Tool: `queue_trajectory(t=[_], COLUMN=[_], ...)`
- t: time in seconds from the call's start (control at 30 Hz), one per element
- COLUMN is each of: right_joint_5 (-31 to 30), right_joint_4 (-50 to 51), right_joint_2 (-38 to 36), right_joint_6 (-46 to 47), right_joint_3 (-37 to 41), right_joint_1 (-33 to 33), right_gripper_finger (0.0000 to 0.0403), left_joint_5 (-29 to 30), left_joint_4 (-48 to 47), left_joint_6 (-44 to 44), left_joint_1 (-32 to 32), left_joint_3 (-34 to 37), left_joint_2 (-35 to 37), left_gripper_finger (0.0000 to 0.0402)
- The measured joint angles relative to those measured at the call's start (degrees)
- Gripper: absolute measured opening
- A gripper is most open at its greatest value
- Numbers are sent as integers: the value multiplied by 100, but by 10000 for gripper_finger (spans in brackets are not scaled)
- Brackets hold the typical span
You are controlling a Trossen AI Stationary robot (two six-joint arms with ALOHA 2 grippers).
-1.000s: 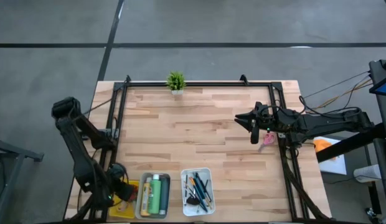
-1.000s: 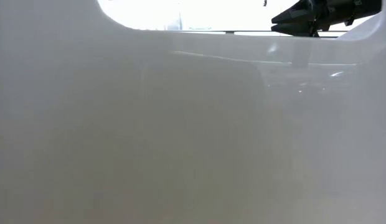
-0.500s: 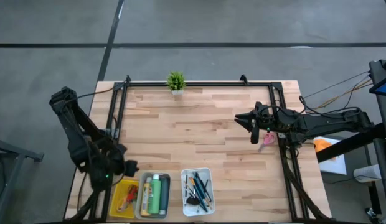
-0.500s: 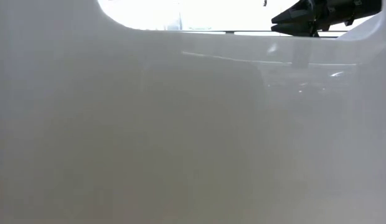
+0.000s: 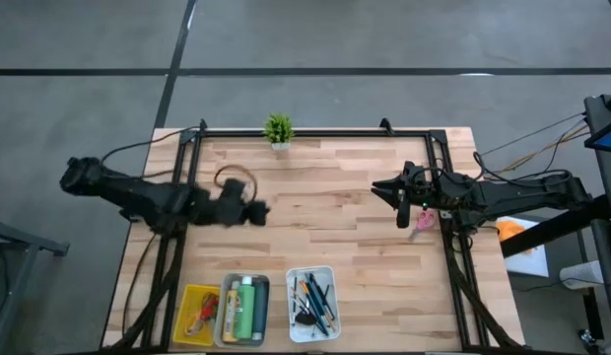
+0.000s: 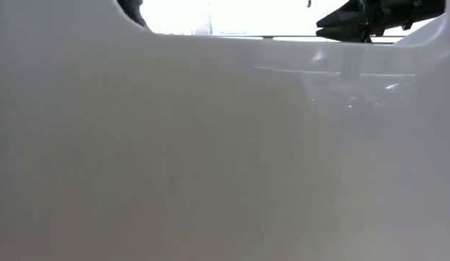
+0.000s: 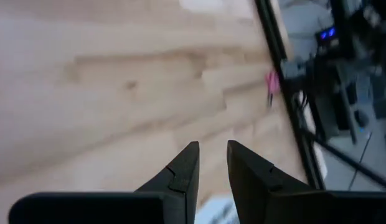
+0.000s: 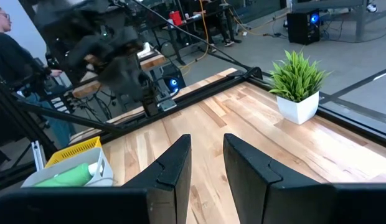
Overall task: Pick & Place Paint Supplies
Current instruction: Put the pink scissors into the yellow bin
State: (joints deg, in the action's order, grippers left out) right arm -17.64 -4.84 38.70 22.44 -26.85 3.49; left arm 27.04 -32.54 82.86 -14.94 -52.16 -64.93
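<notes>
While both grippers hang empty with narrow gaps, the pink scissors [image 5: 425,221] lying near the table's right edge beside the right gripper [image 5: 401,205] look light, stiff, best pinched across the handles.

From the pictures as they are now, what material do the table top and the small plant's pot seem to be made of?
The table top looks like wood, pale planks joined in strips, with visible grain and a smooth, slightly satin finish. The pot under the small plant is white and square with a smooth surface; it could be ceramic or plastic, the pictures leave that open.
</notes>
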Motion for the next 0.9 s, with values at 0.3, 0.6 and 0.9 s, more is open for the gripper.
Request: queue_trajectory(t=[0.3,0.6,0.9], right_joint_5=[-1,0,0], right_joint_4=[0,0,0], right_joint_2=[0,0,0], right_joint_6=[0,0,0], right_joint_3=[0,0,0], right_joint_1=[-2,0,0], right_gripper_finger=[93,93,93], left_joint_5=[-886,-1014,-1018], left_joint_4=[1183,1345,1343], left_joint_6=[-861,-902,-898], left_joint_1=[1352,1456,1456], left_joint_3=[7,2,2], left_joint_2=[-587,-686,-682], left_gripper_finger=[85,85,85])
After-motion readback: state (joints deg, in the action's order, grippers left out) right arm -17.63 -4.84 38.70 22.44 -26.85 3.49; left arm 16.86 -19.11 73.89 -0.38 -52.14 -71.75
